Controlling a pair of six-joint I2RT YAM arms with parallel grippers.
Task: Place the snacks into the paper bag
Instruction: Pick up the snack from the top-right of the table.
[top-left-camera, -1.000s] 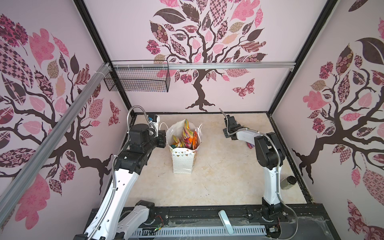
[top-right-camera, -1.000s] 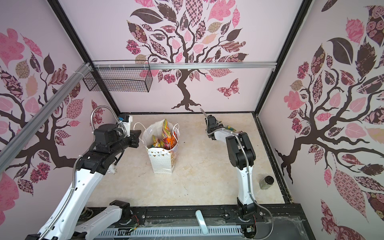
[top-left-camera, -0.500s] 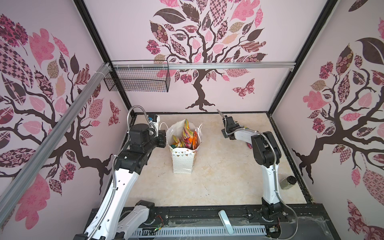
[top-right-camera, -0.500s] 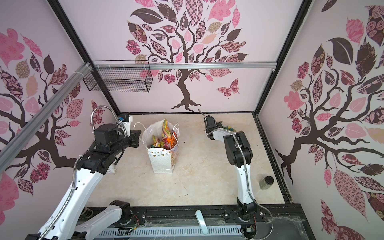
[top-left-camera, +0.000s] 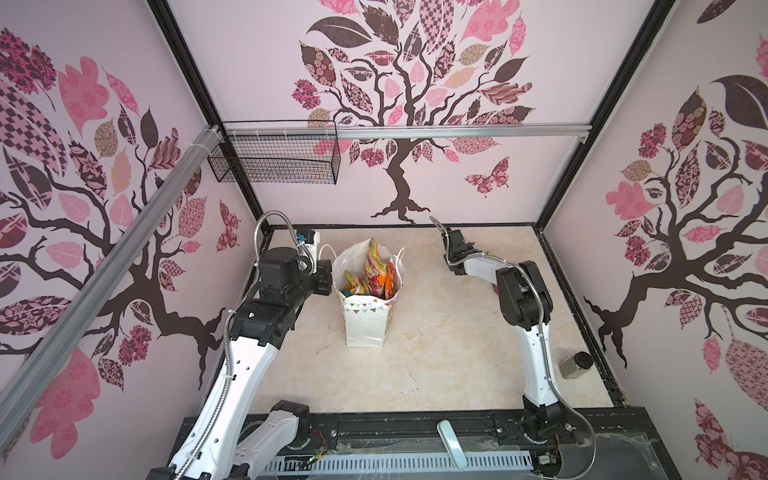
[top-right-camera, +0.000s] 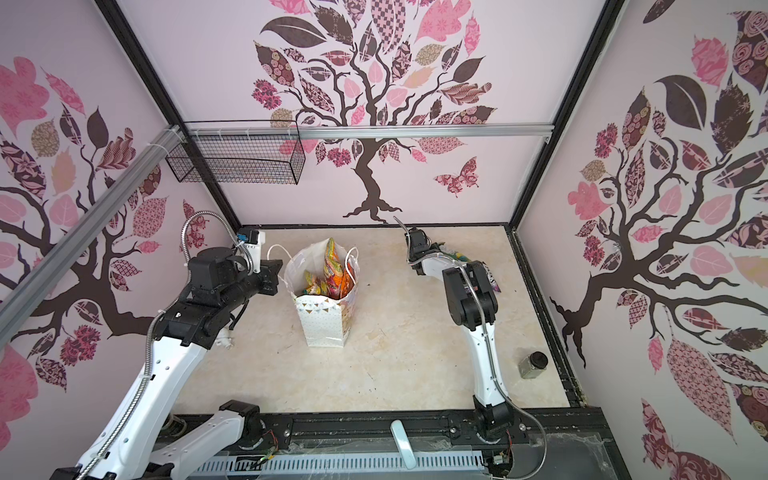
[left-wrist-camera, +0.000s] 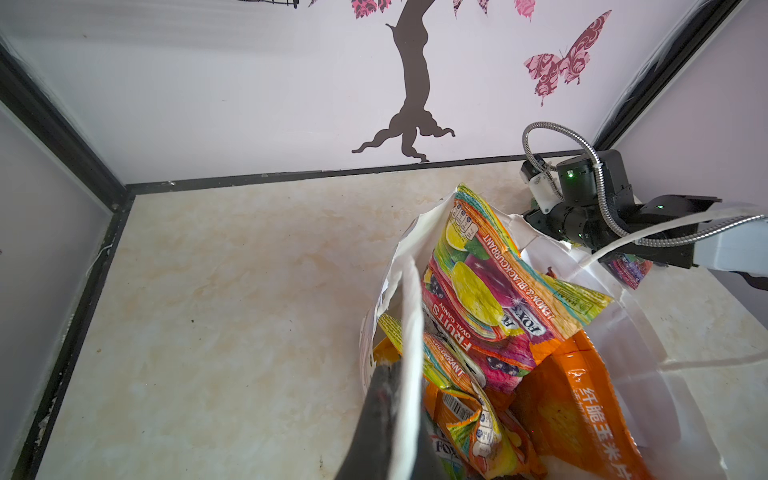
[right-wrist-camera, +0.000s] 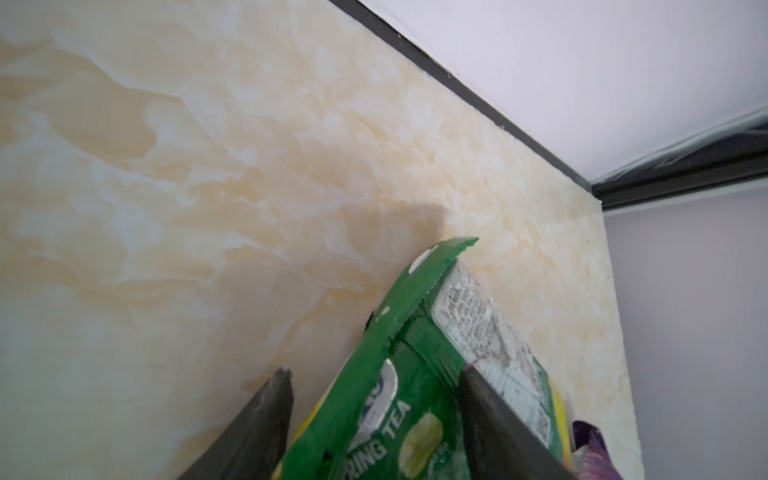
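The white paper bag stands upright at the table's middle left, with several colourful snacks sticking out of its mouth. My left gripper is shut on the bag's rim; a FOX'S pouch leans inside. Near the back right, my right gripper stands open astride a green tea pouch. One finger lies against the pouch, and a gap shows at the other fingertip. A purple pouch lies beside it. The right arm hides its fingers in both top views.
A small clear jar with a dark lid sits by the right wall. A black wire basket hangs on the back rail, high at the left. Walls close in on three sides.
The right arm has shifted slightly to the left near the back of the table. The left arm and the bag have stayed still.
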